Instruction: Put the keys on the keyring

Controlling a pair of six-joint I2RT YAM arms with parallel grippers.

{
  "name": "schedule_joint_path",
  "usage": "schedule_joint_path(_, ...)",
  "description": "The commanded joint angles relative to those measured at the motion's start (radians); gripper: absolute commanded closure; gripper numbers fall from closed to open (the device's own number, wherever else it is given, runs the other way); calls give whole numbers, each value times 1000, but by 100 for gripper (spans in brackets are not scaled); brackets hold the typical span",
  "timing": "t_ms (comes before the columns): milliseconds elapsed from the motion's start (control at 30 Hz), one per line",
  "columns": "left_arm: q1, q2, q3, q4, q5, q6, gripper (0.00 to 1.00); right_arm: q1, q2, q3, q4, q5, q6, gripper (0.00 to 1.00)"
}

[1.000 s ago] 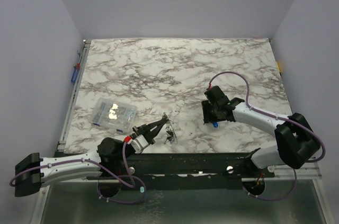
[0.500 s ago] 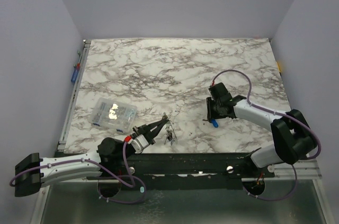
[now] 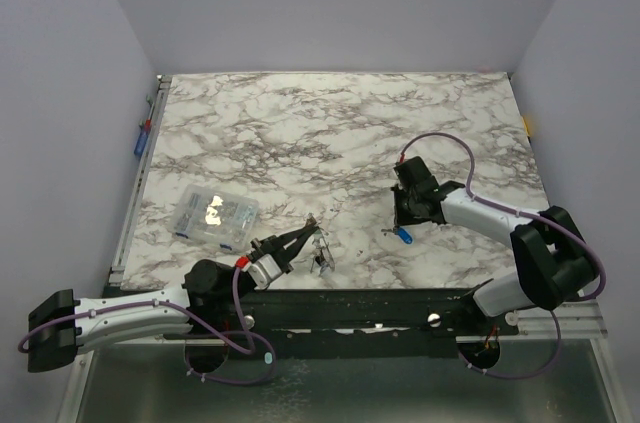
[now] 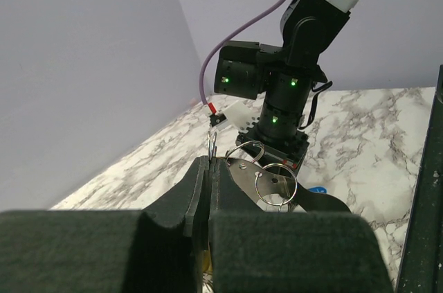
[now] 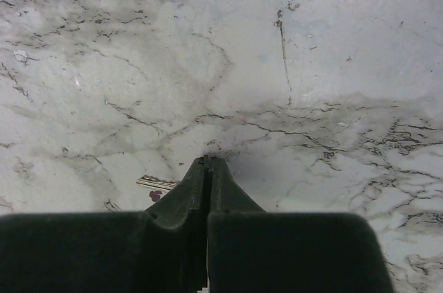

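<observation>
My left gripper (image 3: 311, 228) is shut on the thin wire keyring (image 4: 211, 146), whose loop pokes out above the pinched fingertips. A flat metal key with small split rings (image 4: 275, 181) hangs just beyond the tips; from above this cluster of keys (image 3: 320, 260) dangles near the table's front edge. A blue-headed key (image 3: 403, 236) lies on the marble at the tip of my right gripper (image 3: 402, 226), which points down with its jaws pressed together. In the right wrist view a key blade (image 5: 158, 182) sticks out sideways beside the left finger (image 5: 181, 192). I see nothing between the jaws.
A clear plastic packet (image 3: 213, 213) with small parts lies at front left. The black frame rail (image 3: 380, 305) runs along the near edge. Purple walls close in the left, back and right sides. The right arm's purple cable (image 3: 440, 141) loops above its wrist.
The right gripper's jaws have closed beside the blue key, after the wrist shifted slightly right. The left arm and the keyring have not moved.
</observation>
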Motion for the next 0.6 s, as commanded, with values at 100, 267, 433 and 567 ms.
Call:
schedule_joint_path(100,-4,-16,18,23,-5,-9,100,-1,-25,6,-32,13,-7,99)
schedule_joint_path(267,-4,-11,24,23,1,-6,100,-1,-124,36,-72,-16,-5,99)
schedule_joint_path(433,-4,4,32,23,12,-7,100,-1,-212,56,-100,-66,-6,99)
schedule_joint_path(567,-4,9,36,23,16,-7,100,0,-270,64,-113,-75,15,99)
